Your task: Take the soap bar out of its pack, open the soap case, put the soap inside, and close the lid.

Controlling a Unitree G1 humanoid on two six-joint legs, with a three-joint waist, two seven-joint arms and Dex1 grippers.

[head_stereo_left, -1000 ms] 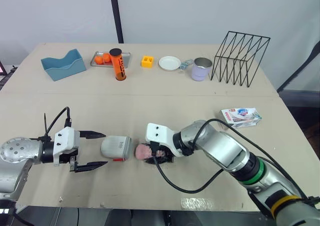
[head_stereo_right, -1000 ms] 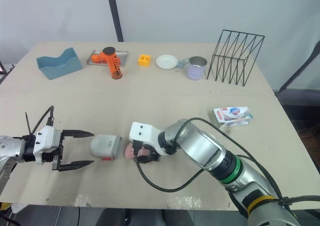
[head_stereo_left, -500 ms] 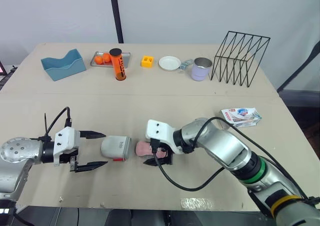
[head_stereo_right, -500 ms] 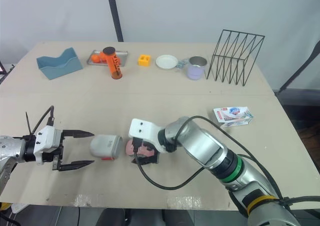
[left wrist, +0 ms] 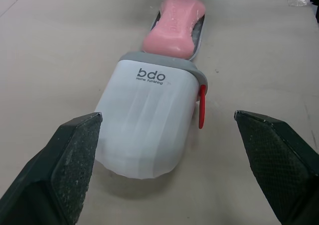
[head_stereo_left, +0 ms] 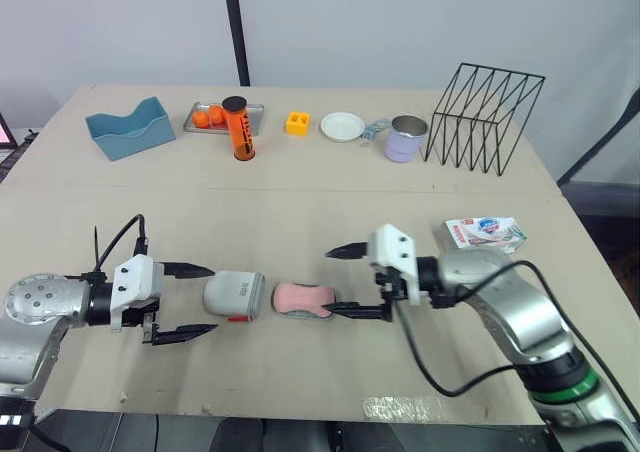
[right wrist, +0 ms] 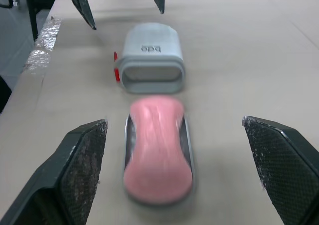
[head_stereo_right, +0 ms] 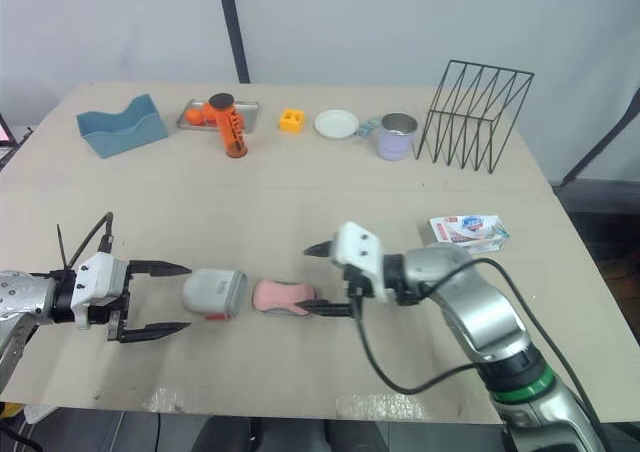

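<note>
Beige tabletop (head_stereo_left: 300, 212) is seen in front of a pale wall. Near the front edge, a pink oval soap bar (head_stereo_left: 304, 297) is laid flat on a grey plastic slide-out tray (right wrist: 187, 140), out of its pack. Just beside the tray's end, a white-grey rounded case cover (head_stereo_left: 233, 296) is laid on its side w/ its open mouth turned toward the soap. A narrow gap between cover & tray is seen in the right wrist view. A red latch (left wrist: 201, 105) is fixed at the cover's rim.

L gripper (head_stereo_left: 212, 298) is held w/ fingers spread wide; the cover's closed end is flanked by the tips, no contact seen. R gripper (head_stereo_left: 332, 283) is likewise spread, nothing clamped; the soap's far end is flanked, w/ the nearer finger raised well above the table.

A white-blue-red soap pack (head_stereo_left: 485, 233) is left well apart, toward the right edge.

Along the back: blue plastic holder (head_stereo_left: 124, 133), orange can w/ black lid (head_stereo_left: 240, 130), yellow block (head_stereo_left: 296, 123), white plate (head_stereo_left: 342, 126), lilac mug (head_stereo_left: 405, 138), black wire rack (head_stereo_left: 485, 117).
</note>
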